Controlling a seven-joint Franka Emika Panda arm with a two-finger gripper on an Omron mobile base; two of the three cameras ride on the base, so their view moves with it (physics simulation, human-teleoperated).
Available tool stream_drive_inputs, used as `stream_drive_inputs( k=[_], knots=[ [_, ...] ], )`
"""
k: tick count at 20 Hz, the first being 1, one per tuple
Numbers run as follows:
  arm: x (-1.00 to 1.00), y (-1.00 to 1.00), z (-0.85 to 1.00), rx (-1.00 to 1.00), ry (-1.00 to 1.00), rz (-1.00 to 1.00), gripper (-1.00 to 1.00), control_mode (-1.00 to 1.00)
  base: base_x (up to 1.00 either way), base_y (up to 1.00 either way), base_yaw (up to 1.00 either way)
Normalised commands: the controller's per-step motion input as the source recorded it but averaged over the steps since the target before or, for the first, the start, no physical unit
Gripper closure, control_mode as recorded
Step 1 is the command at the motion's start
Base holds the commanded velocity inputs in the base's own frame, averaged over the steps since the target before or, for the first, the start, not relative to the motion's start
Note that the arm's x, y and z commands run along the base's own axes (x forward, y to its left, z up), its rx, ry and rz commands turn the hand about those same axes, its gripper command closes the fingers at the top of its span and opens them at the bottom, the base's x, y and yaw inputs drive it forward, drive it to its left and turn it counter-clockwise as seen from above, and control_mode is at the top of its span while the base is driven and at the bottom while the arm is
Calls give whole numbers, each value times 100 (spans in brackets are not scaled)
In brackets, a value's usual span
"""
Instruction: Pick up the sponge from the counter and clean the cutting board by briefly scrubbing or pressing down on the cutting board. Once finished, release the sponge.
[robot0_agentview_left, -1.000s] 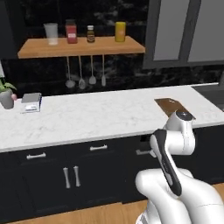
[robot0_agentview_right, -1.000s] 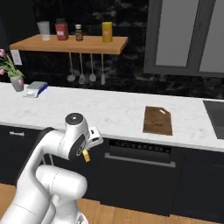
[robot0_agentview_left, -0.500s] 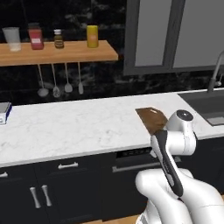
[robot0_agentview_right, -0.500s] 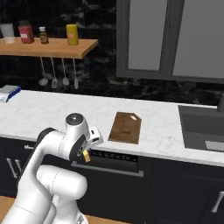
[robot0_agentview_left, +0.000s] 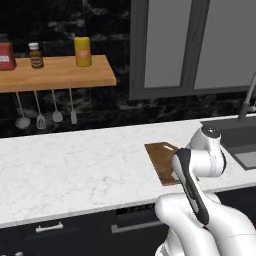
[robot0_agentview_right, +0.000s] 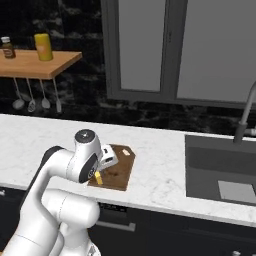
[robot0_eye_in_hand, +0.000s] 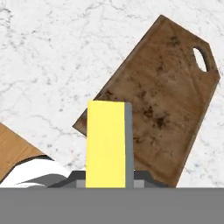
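In the hand view the fingers (robot0_eye_in_hand: 108, 183) are pinched on the sponge (robot0_eye_in_hand: 107, 144) — its yellow face toward the camera, the grey scrubbing layer along its 3 o'clock edge — held above the white marble tabletop (robot0_eye_in_hand: 57, 61). The cutting board (robot0_eye_in_hand: 162, 100) lies flat on the tabletop, stained, its handle hole at 2 o'clock. From the right base view the board (robot0_agentview_right: 117, 170) sits just in front of the arm, with the sink (robot0_agentview_right: 220, 172) at 3 o'clock and a wooden shelf (robot0_agentview_right: 35, 64) at 10 o'clock.

Glossy white rounded arm (robot0_agentview_left: 200, 210) with dark joint bands and grey caps.
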Motion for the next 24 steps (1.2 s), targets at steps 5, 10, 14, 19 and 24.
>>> stream_drive_inputs(
  k=[5,10,14,19,24],
  knots=[
    [0,0,0,0,0,0,100,100,69,-31,0],
    [18,0,0,0,0,0,100,-100,37,0,0],
    [21,5,-1,0,0,-1,100,-100,0,0,0],
    [11,9,-17,0,0,0,100,-100,0,0,0],
    [9,3,-26,0,0,0,100,-100,0,0,0]
  ],
)
